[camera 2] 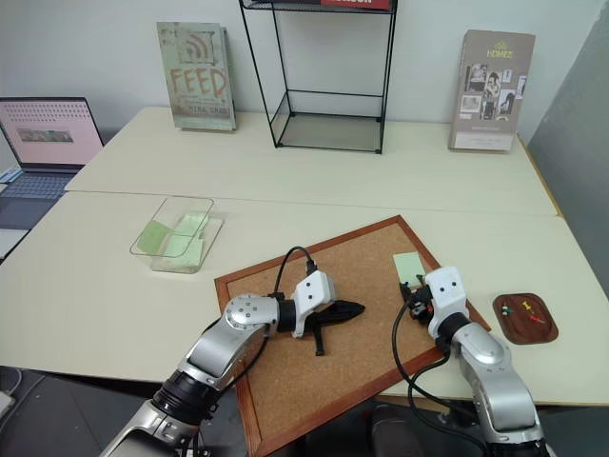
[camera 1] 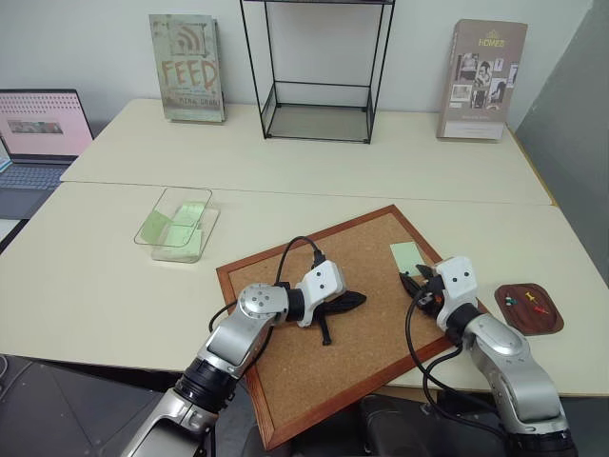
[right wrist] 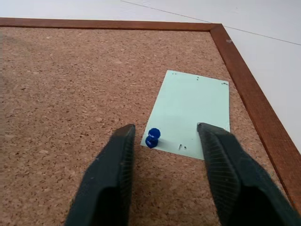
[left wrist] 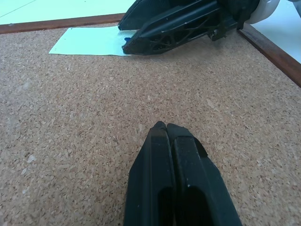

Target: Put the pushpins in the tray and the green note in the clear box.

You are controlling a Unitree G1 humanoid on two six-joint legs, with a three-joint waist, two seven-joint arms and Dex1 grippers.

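The right pincer [right wrist: 162, 141] is spread around a blue pin [right wrist: 153, 138] at the note's [right wrist: 193, 110] lower left corner, frame centre. If it closes off-centre, the pin can slip and the note tear. The left pincer [left wrist: 165, 129] is pressed together.

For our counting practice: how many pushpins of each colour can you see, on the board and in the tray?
blue pin: 1
yellow pin: 1
red pin: 1
green pin: 1
Total: 4
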